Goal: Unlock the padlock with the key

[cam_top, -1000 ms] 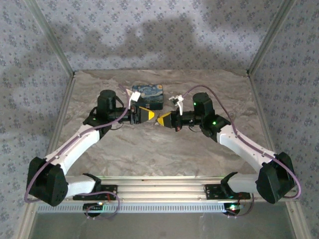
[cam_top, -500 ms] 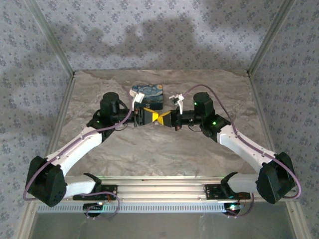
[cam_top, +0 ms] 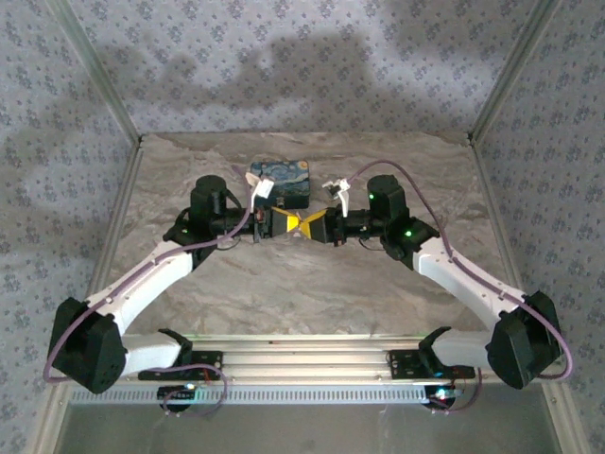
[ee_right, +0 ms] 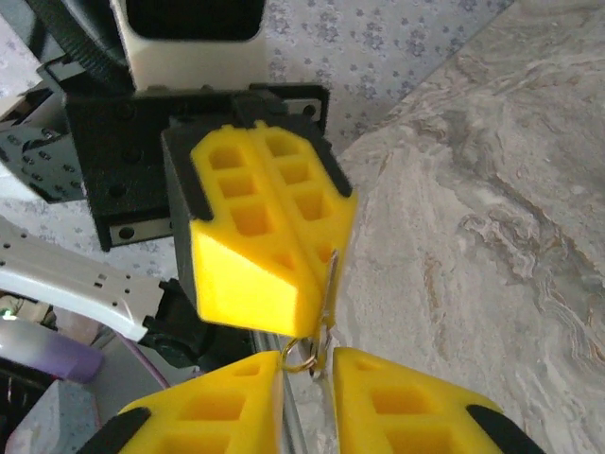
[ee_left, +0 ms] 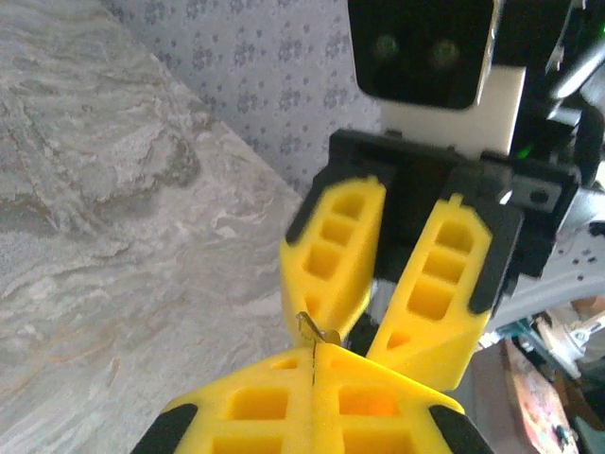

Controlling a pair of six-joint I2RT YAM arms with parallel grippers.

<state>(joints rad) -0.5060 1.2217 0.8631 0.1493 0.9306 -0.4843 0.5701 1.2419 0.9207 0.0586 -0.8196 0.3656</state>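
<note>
Pinched in the seam of the left gripper, yellow fingers pressed flat together: a tiny slender dark metal key, held above the middle of the marbled grey table. Long axis in line with those fingers, free end with its small wire ring pointing straight at the right gripper, in the narrow gap between its parted fingers. Just behind, flat on the table: a blocky blue box with swirly yellow-and-white print.
</note>
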